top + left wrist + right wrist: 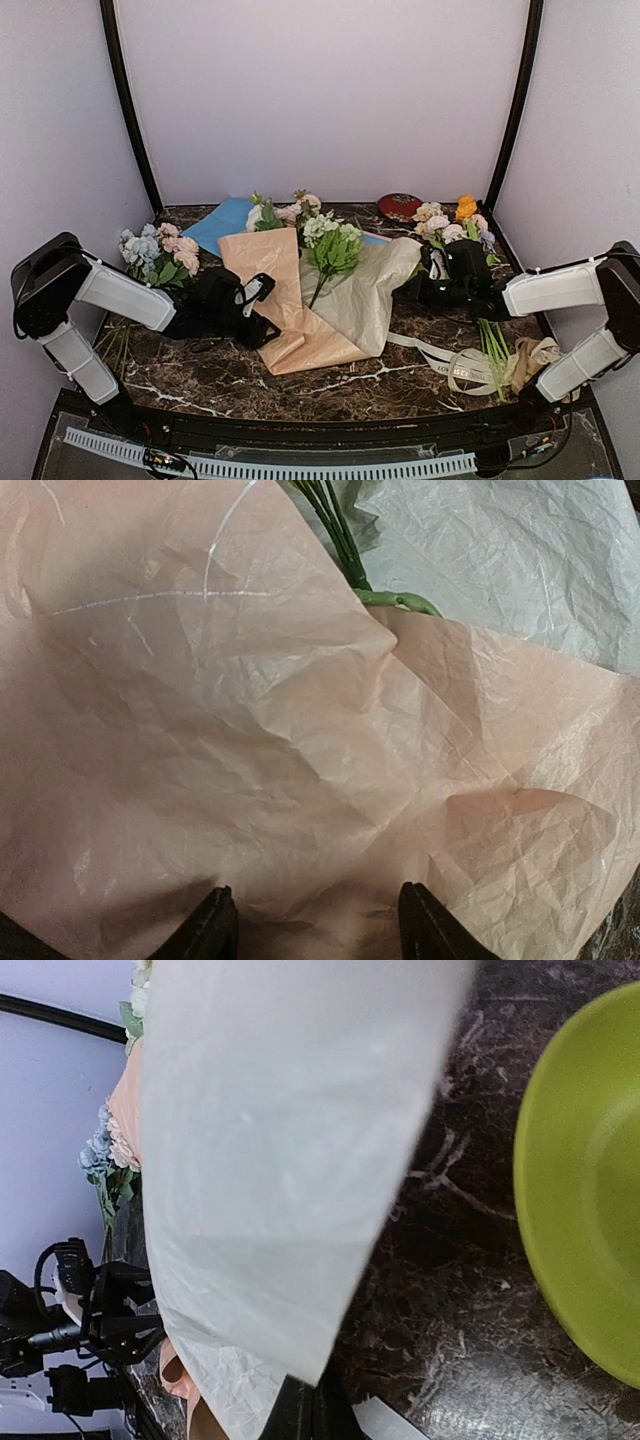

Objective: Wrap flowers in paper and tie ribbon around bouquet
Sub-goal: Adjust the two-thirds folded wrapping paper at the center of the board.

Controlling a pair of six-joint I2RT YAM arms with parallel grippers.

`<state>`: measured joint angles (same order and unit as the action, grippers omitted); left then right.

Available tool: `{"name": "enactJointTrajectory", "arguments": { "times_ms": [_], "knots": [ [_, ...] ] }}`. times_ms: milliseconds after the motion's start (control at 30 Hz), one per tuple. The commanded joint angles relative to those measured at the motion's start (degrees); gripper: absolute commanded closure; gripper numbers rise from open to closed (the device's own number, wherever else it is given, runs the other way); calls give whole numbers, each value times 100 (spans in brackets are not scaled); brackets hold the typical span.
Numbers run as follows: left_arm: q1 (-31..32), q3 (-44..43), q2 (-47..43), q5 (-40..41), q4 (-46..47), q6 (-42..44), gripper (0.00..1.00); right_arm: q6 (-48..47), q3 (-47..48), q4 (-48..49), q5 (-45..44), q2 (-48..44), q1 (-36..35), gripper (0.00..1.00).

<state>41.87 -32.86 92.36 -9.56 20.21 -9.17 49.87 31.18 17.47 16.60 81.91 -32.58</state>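
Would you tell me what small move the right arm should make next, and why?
Probably carry the right end effector left, folding the pale flap of the paper over the flowers. It is shut on that flap's edge, the flowers lie uncovered there, and the left end effector rests part open on the tan fold.

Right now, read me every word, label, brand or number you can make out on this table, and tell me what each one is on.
ribbon: small dark printed lettering along it, too small and blurred to read.
paper: no print on either side that shows.
No other words, labels, brands or numbers can be read in any of the three views.
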Motion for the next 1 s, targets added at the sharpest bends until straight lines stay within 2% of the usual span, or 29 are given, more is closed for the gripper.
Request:
{"name": "enactJointTrajectory", "arguments": {
  "times_ms": [0, 167, 267, 500, 633, 800, 867, 967],
  "knots": [
    [157, -132, 138, 212, -551, 161, 44, -568, 716, -477, -196, -226, -413, 100],
    [206, -290, 374, 288, -750, 183, 44, -1164, 1772, -1302, -425, -43, -1157, 100],
    [221, -395, 520, 288, -851, 190, 44, -1230, 2232, -1312, -282, 136, -1480, 100],
    [225, -484, 702, 234, -913, 189, 45, -1267, 3220, -1014, 472, 1222, -1787, 100],
    [225, -418, 697, 227, -862, 106, 45, -1405, 3584, -1717, 92, 1304, -1778, 99],
    [225, -356, 730, 156, -754, 62, 45, -1496, 3149, -2904, -1065, 649, -1686, 75],
    [225, -382, 776, 129, -762, 71, 45, -1540, 2877, -3291, -1253, 450, -1688, 73],
    [226, -414, 810, 65, -778, 74, 45, -1654, 2546, -3519, -1020, 312, -1828, 74]
  ]
}}
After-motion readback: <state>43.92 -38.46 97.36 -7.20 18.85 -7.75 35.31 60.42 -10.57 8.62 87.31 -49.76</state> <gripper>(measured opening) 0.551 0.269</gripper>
